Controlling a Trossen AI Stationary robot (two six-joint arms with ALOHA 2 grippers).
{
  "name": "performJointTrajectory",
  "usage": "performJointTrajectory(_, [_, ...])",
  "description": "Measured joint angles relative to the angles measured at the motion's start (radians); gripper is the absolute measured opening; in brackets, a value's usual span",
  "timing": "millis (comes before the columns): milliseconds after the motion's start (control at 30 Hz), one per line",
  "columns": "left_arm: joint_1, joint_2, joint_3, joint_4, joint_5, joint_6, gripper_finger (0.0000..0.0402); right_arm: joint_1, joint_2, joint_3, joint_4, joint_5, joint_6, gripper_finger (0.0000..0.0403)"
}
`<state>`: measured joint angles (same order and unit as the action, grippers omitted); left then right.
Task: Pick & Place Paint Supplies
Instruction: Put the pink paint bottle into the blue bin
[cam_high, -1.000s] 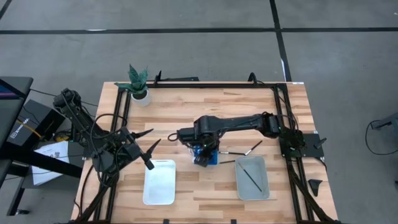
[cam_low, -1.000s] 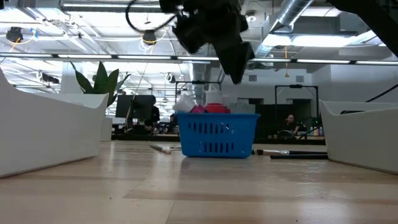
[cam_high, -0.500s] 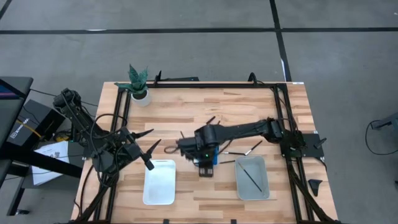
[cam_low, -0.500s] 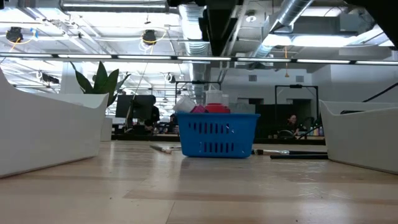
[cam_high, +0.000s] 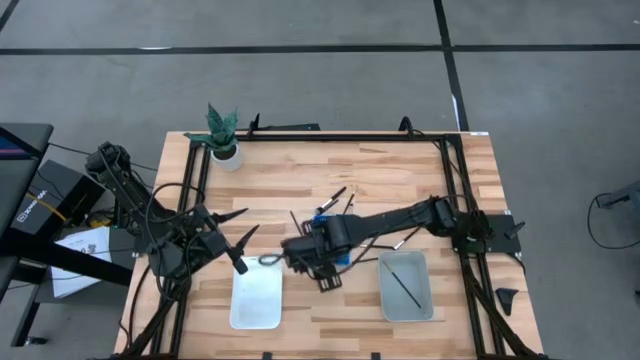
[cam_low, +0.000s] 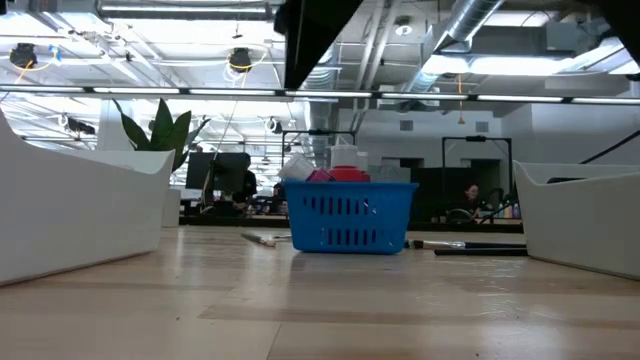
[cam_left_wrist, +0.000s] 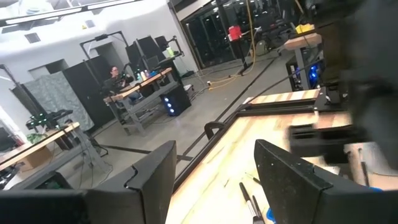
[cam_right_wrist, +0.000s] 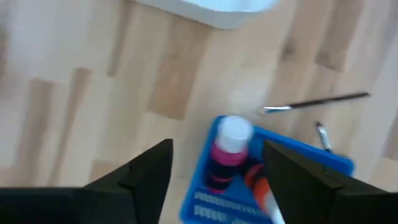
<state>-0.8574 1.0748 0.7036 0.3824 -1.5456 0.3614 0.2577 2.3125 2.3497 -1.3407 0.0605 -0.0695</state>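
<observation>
Hovering with fingers spread and empty, the right hand (cam_high: 300, 252) has a white-capped paint bottle (cam_right_wrist: 229, 152) in the blue rack (cam_right_wrist: 261, 180) just ahead; next, descend and close on it

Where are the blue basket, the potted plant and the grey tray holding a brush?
blue basket (cam_low: 350, 215): low view, front wall.
potted plant (cam_high: 222, 127): high view, leaves.
grey tray (cam_high: 425, 296): high view, bare floor beside the brush.
</observation>
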Motion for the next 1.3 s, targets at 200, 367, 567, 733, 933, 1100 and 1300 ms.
performJointTrajectory(200, [0.000,0.000,0.000,0.000,0.008,0.000,0.0209,-0.016,0.002,-0.083,0.106,-0.011,-0.032,0.0267])
performJointTrajectory(367, [0.000,0.000,0.000,0.000,0.009,0.000,0.0209,-0.037,-0.001,-0.141,0.142,-0.024,-0.027,0.0266])
performJointTrajectory(567, [0.000,0.000,0.000,0.000,0.009,0.000,0.0209,-0.052,-0.002,-0.158,0.187,-0.026,-0.012,0.0266])
performJointTrajectory(733, [0.000,0.000,0.000,0.000,0.009,-0.003,0.0209,-0.077,-0.002,-0.175,0.196,-0.036,0.003,0.0266])
performJointTrajectory(933, [0.000,0.000,0.000,0.000,0.009,-0.003,0.0209,-0.090,-0.001,-0.178,0.203,-0.081,0.018,0.0266])
performJointTrajectory(1100, [0.000,0.000,0.000,0.000,0.009,-0.003,0.0209,-0.093,-0.001,-0.178,0.197,-0.088,0.033,0.0265])
performJointTrajectory(1300, [0.000,0.000,0.000,0.000,0.009,-0.006,0.0209,-0.092,-0.001,-0.234,0.214,-0.097,0.054,0.0265])
